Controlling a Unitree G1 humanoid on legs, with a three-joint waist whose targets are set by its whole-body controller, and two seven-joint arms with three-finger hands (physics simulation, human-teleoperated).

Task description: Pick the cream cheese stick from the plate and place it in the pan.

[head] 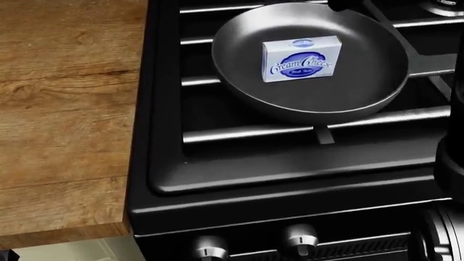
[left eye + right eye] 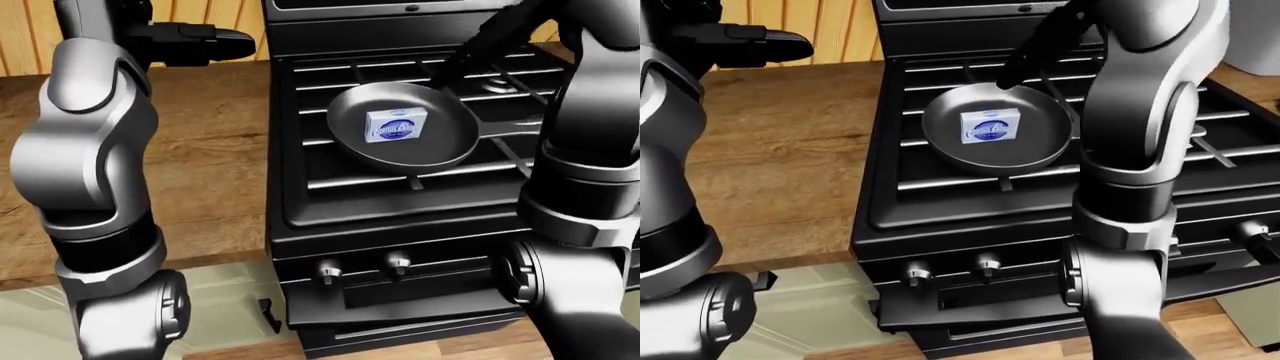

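The cream cheese stick, a white box with a blue label, stands on its long edge in the grey pan on the black stove's left burner. No hand touches it. My right hand hangs open above the pan's upper right rim, dark fingers pointing down and nothing in them. Only a fingertip of it shows at the head view's top edge. My left hand is held out over the wooden counter at the upper left of the left-eye view, fingers stretched and empty. No plate shows in any view.
The stove's grates run under the pan, with knobs along the bottom panel. A wooden counter lies to the left. My right arm stands tall over the stove's right half. A white object sits at the far right.
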